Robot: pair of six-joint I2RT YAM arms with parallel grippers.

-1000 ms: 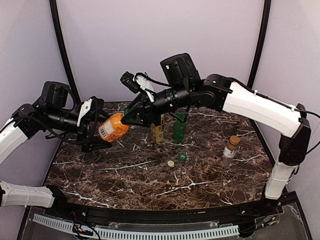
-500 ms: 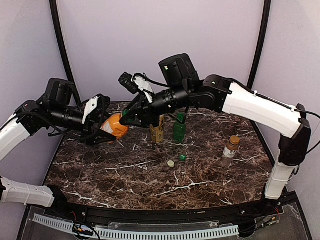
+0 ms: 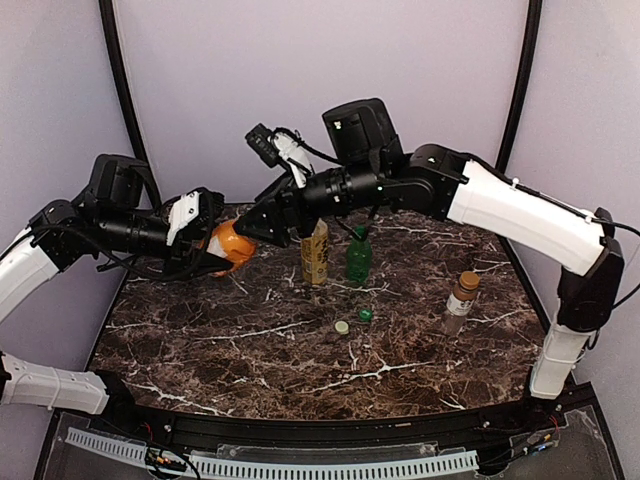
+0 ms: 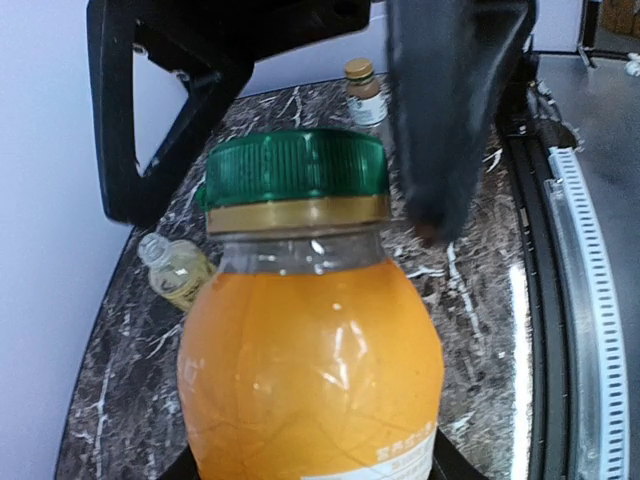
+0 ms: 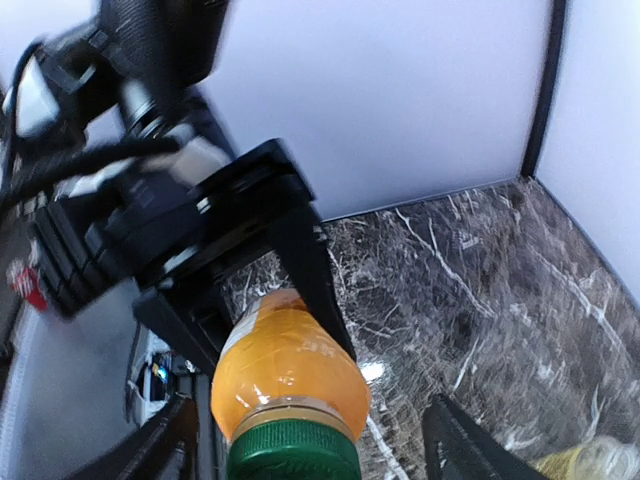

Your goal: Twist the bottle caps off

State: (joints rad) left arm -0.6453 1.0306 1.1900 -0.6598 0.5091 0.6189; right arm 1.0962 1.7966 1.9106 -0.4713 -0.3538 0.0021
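Straddling the green cap [image 4: 295, 165] of the squat orange bottle [image 3: 232, 243], right fingers [image 4: 450, 120] apart; left fingers [image 5: 297, 235] clamped on its body.

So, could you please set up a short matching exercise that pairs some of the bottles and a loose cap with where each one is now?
Things:
1. orange bottle
2. tall bottle of yellow liquid
3. slim clear bottle
4. loose green cap

Places and states:
a. lying on the table, just on the near side of the green bottle
b. standing at the right, brown cap on
c. held above the table by the left gripper, green cap on
d. standing mid-table, neck open

Pairs: 1-c, 2-d, 3-b, 4-a.
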